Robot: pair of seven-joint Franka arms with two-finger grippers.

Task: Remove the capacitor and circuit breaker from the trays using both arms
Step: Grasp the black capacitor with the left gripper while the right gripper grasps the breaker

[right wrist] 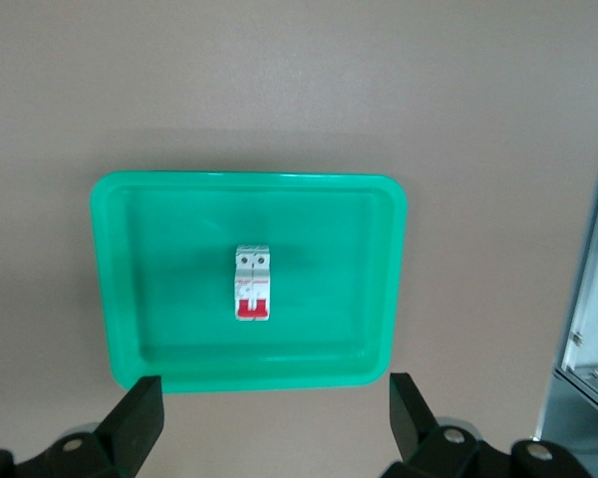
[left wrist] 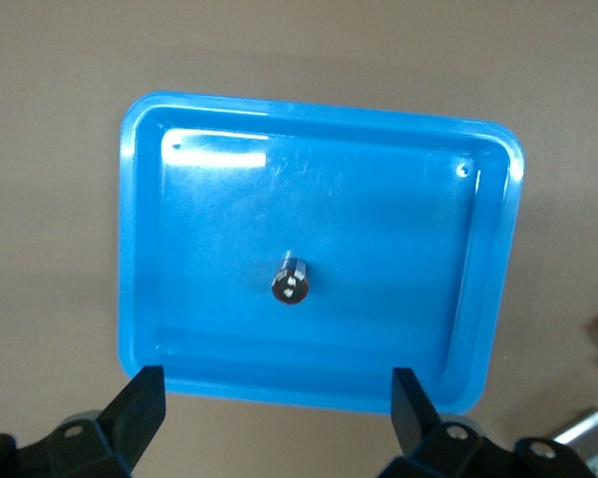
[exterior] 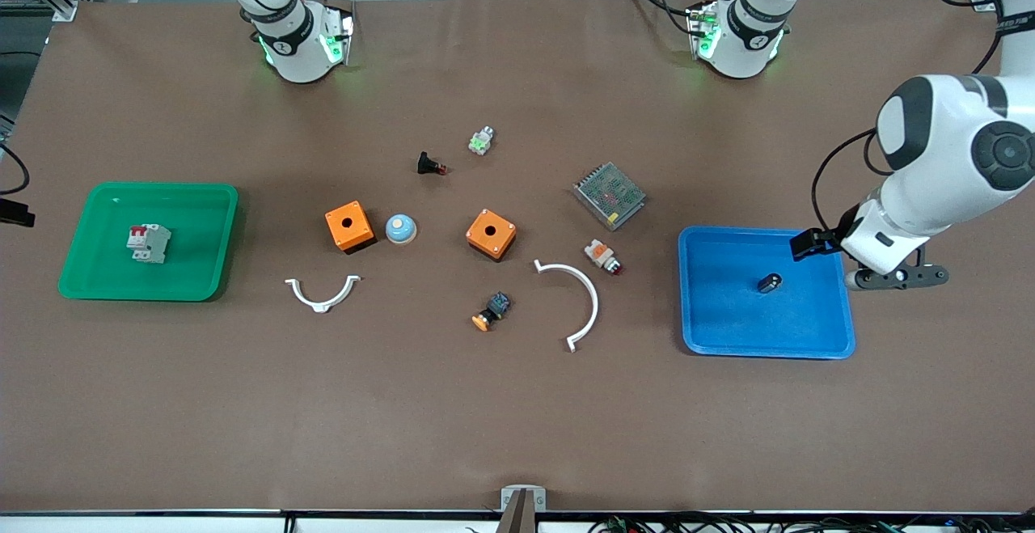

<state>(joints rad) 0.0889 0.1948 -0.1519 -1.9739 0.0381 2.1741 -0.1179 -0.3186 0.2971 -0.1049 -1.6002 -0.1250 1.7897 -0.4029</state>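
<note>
Left gripper (left wrist: 279, 408) spread wide, empty, hanging over the outer rim of the blue tray (exterior: 841, 323) at the left arm's end of the table. Right gripper (right wrist: 276, 413) likewise spread, empty, poised over the edge of the green tray (right wrist: 115, 299); not seen in the front view.

Capacitor (left wrist: 290, 280) lying on its side near the middle of the blue tray's floor, apart from every wall. Judged very light and rigid, smooth and round, so apt to roll or squirt out of a pinch; best taken across the black barrel at mid-length, not on the silvery end.

Circuit breaker (right wrist: 253, 283) lying flat near the middle of the green tray, red toggle end toward the gripper. Likely hard plastic, blocky, light to moderate weight; flat long sides offer a sure hold, clear of the toggle.

Both trays glossy plastic, shallow, with rounded corners and raised rims; likely slick floors. Brown matte tabletop (exterior: 517, 403) beneath.
</note>
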